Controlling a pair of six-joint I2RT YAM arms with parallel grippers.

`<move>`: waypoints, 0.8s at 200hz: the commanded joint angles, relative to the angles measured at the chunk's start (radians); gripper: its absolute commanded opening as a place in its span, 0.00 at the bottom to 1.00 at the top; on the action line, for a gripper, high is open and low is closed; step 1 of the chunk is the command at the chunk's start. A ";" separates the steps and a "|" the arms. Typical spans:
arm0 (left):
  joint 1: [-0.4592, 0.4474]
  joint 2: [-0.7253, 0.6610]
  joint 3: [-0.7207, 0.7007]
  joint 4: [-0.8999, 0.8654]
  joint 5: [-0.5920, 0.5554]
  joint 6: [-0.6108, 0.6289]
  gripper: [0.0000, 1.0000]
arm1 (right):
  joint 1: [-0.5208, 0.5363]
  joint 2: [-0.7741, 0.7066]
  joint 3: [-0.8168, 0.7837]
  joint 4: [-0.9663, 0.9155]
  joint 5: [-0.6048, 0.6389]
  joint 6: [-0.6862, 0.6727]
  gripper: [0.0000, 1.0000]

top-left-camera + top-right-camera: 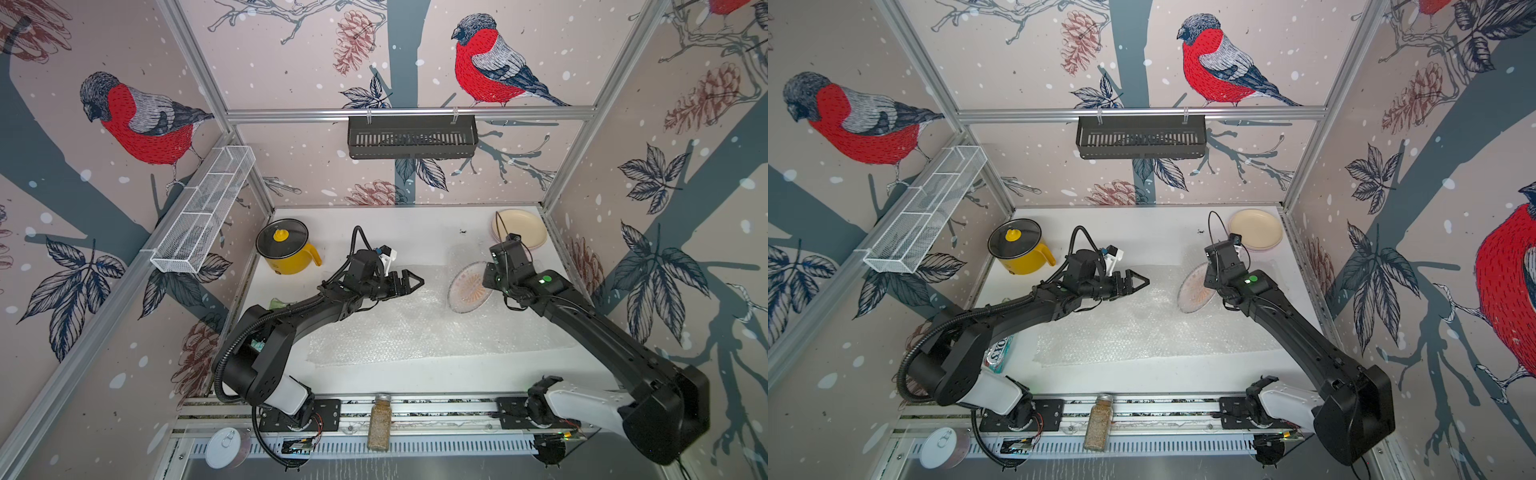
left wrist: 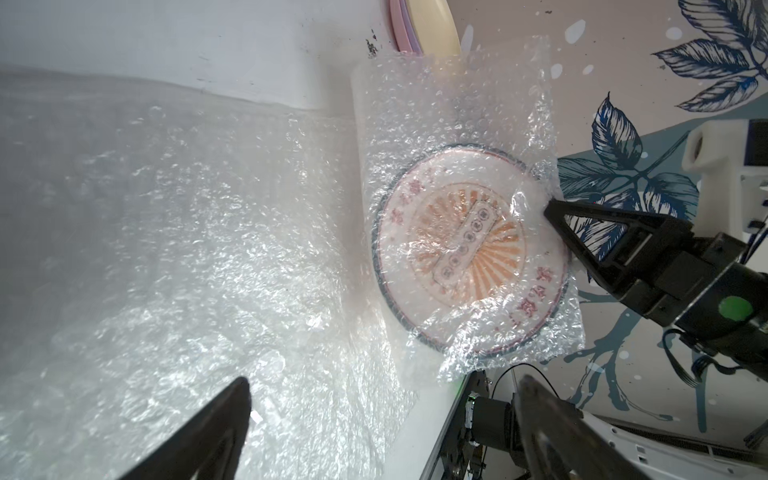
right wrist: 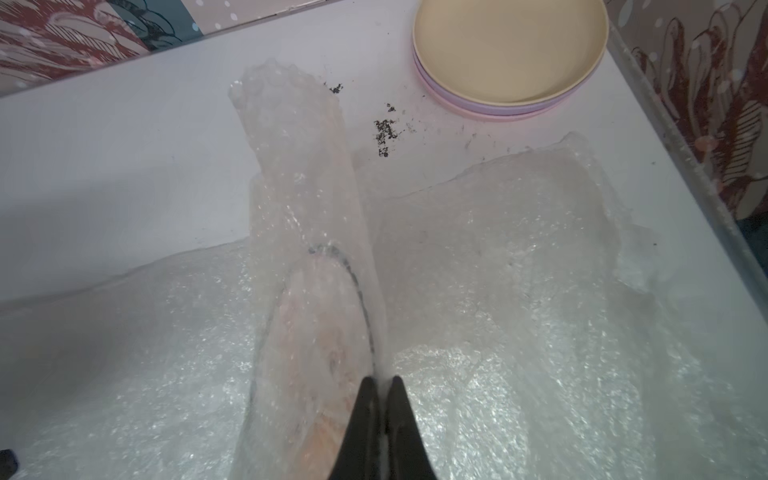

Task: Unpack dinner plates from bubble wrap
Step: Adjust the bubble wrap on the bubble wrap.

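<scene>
A white dinner plate with an orange sunburst print (image 1: 467, 289) (image 1: 1196, 291) (image 2: 469, 257) (image 3: 316, 332) stands on edge at the right of the table, still covered in bubble wrap (image 2: 457, 116). My right gripper (image 3: 380, 380) (image 2: 548, 210) is shut on its wrapped rim. A wide sheet of bubble wrap (image 1: 415, 328) (image 1: 1142, 332) lies flat across the middle. My left gripper (image 1: 415, 280) (image 1: 1142, 282) (image 2: 384, 382) hangs open above that sheet, holding nothing. A cream dinner plate (image 1: 519, 226) (image 3: 507, 45) tops a lilac and a pink one (image 3: 478, 106) in the far right corner.
A yellow pot with a black glass lid (image 1: 286, 247) stands at the far left. A snack bag (image 1: 998, 353) lies under my left arm. A spice jar (image 1: 379, 422) and a white tin (image 1: 224, 446) sit on the front rail. Black crumbs (image 3: 386, 129) dot the table.
</scene>
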 commanded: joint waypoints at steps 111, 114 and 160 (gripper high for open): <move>-0.668 0.054 -0.042 0.560 -0.780 0.878 0.98 | 0.054 0.087 0.022 -0.022 0.000 0.081 0.02; -0.671 0.068 -0.036 0.571 -0.783 0.883 0.98 | 0.054 0.087 0.021 -0.020 -0.005 0.081 0.02; -0.673 0.231 0.054 0.674 -0.849 0.915 0.98 | 0.055 0.086 0.022 -0.018 -0.022 0.092 0.02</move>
